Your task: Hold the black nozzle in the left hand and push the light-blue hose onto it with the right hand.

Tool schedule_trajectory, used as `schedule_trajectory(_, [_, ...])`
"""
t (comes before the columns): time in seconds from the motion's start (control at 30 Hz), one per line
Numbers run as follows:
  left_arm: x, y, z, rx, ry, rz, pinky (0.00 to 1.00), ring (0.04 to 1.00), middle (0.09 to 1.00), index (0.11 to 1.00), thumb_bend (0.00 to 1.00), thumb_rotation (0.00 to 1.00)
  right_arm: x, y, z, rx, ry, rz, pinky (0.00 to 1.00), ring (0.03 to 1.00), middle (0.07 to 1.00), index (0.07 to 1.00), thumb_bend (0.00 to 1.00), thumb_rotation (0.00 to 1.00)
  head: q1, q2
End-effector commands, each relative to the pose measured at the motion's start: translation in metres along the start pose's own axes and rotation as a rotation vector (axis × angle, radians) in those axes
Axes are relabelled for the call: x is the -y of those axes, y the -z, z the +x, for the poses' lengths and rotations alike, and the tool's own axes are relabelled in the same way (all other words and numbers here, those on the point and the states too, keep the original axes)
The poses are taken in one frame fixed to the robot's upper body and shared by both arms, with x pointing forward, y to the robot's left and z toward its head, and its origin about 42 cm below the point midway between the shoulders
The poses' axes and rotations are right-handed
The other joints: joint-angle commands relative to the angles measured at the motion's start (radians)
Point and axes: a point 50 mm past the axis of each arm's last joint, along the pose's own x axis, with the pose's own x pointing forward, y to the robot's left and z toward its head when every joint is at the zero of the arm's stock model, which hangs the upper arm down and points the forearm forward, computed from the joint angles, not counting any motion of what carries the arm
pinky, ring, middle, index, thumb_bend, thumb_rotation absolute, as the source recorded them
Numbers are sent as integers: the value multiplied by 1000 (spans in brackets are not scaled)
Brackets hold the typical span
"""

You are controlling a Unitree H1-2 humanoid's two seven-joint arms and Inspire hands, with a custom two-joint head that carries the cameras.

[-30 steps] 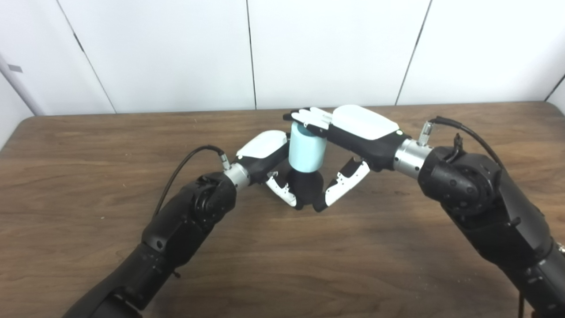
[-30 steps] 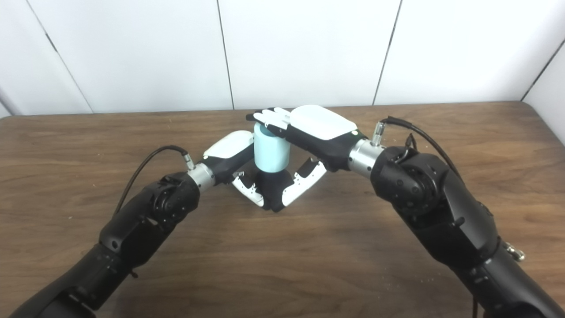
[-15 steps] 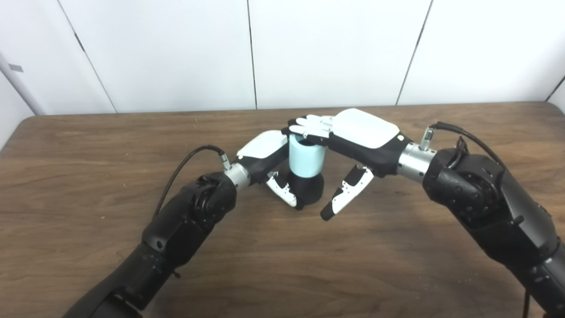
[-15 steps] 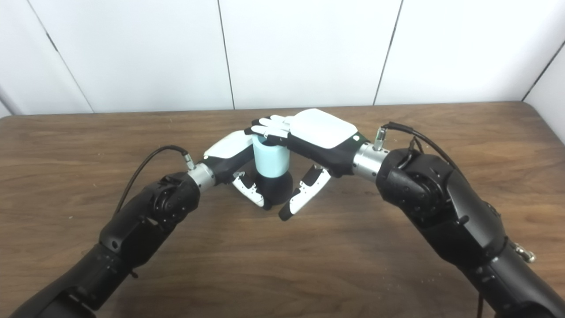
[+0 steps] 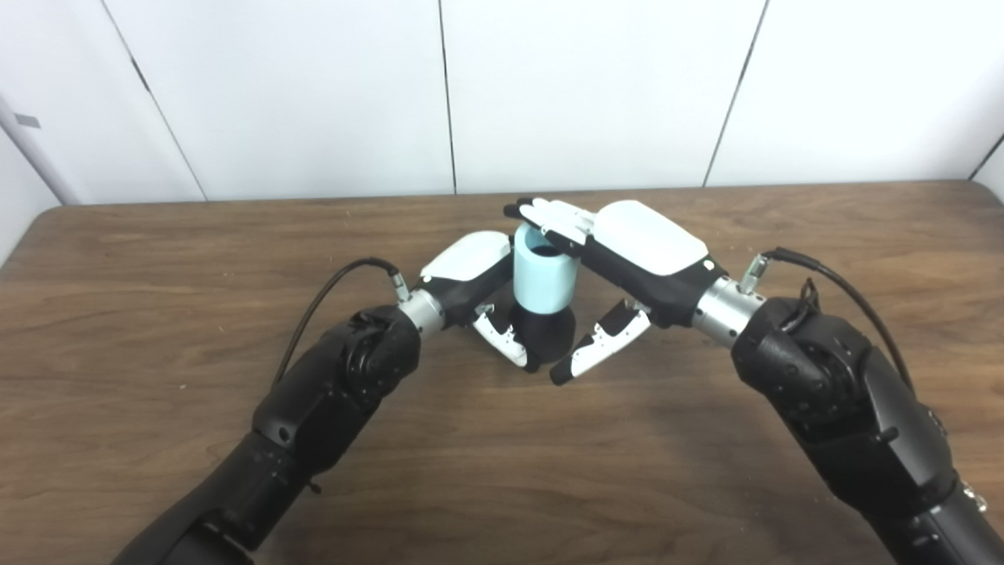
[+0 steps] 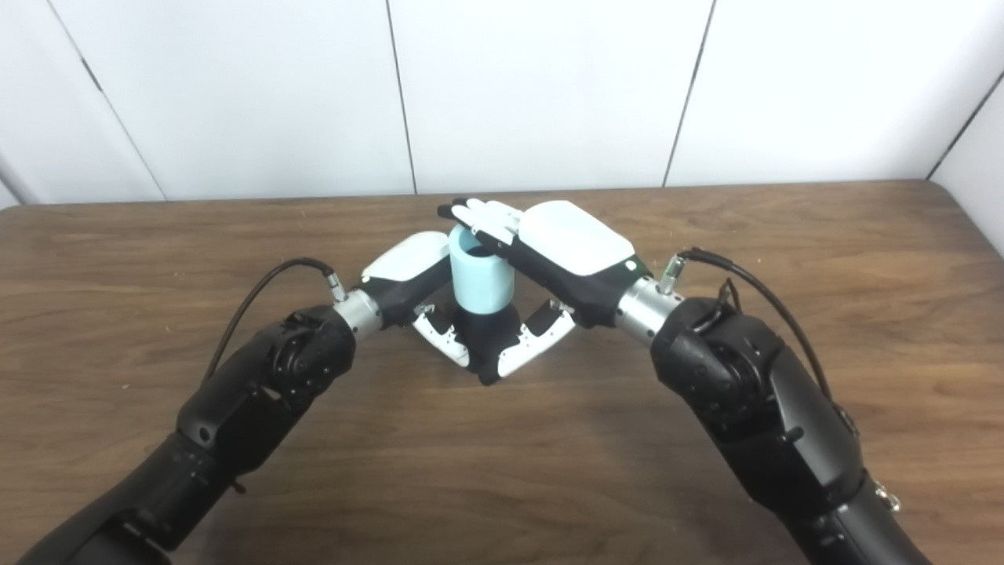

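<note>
Compared with half a second before, the right hand [image 5: 620, 251] is tilted up, so the open mouth of the light-blue hose [image 5: 543, 271] is uncovered again; its fingers [image 5: 549, 216] lie flat and together over the rim at 1 o'clock, while its thumb is swung in close to the black nozzle [image 5: 545, 337]. The nozzle stands on the table [image 5: 157, 314], clamped by the left hand [image 5: 471, 275], whose fingers are mostly hidden. The hose appears seated lower, so the push is judged nearly done. No writing or brand can be read.

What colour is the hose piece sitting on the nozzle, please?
Light blue, clearest in the left eye view.
</note>
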Motion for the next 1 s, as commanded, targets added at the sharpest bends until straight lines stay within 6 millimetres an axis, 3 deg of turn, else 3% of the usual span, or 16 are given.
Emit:
schedule_trajectory(0.0, [15,31,-14,-147,95,50,1000,614,481,489,526,0,14,0,0,-9,-15,-28,865,980,1000,984,740,446,4,5])
schedule_trajectory(0.33, [16,32,-15,-142,95,56,1000,613,482,489,526,0,9,0,-1,22,-54,36,895,953,996,982,744,464,2,6])
schedule_trajectory(0.7, [18,31,-14,-141,97,47,1000,614,493,481,525,0,21,-1,-2,68,-13,34,869,850,911,953,750,473,5,5])
schedule_trajectory(0.97, [18,32,-14,-141,99,52,1000,616,485,486,526,0,33,0,0,110,180,41,814,933,973,995,717,436,4,-2])
